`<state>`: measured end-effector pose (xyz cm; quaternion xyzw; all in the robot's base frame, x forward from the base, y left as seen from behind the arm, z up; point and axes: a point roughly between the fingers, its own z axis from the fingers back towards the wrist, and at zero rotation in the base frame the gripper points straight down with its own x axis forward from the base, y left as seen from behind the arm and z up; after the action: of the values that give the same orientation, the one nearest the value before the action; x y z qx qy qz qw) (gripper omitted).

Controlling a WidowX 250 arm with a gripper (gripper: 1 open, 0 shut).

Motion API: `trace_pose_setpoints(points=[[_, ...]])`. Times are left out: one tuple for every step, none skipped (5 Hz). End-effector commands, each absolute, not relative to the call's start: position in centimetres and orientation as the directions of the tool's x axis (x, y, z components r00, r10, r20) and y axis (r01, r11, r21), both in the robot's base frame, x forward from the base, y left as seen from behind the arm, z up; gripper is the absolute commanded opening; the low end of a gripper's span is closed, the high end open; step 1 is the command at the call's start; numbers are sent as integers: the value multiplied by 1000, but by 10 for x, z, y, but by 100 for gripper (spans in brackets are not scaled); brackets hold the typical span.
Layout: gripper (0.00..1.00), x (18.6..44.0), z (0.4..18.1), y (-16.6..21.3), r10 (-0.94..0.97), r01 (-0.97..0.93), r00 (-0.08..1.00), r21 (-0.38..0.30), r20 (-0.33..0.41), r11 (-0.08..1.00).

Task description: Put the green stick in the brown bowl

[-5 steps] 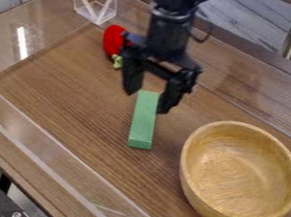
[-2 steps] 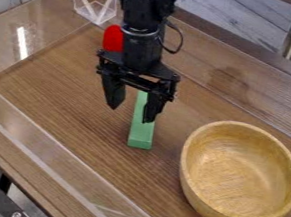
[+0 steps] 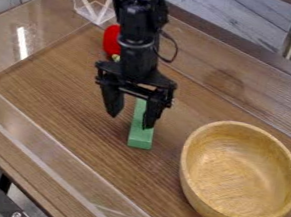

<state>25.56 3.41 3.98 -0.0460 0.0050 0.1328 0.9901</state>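
My gripper [image 3: 134, 105] stands open over the green stick [image 3: 142, 130] near the table's [image 3: 58, 79] middle; grasping and carrying to the empty brown bowl [image 3: 241, 175] are left.

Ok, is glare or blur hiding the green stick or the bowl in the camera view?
Camera view: glare streaks only the clear panels at the left edge; the green stick and brown bowl read clearly under soft, even light with faint shadows. The open gripper is sharp, and it covers the stick's upper end.

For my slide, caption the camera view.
Open black gripper straddles flat green stick beside empty round wooden bowl.
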Motion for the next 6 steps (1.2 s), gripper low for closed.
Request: trace_pose_setpoints(points=[[100, 261, 39, 35, 291, -287, 957, -106, 20, 952], [100, 263, 33, 34, 307, -301, 951, -116, 35, 947], [100, 265, 28, 34, 317, -310, 947, -117, 43, 943], [100, 268, 26, 35, 319, -312, 946, -121, 49, 942], [0, 270, 25, 35, 323, -315, 945, -125, 52, 941], [0, 272, 25, 35, 318, -308, 946, -137, 56, 941]])
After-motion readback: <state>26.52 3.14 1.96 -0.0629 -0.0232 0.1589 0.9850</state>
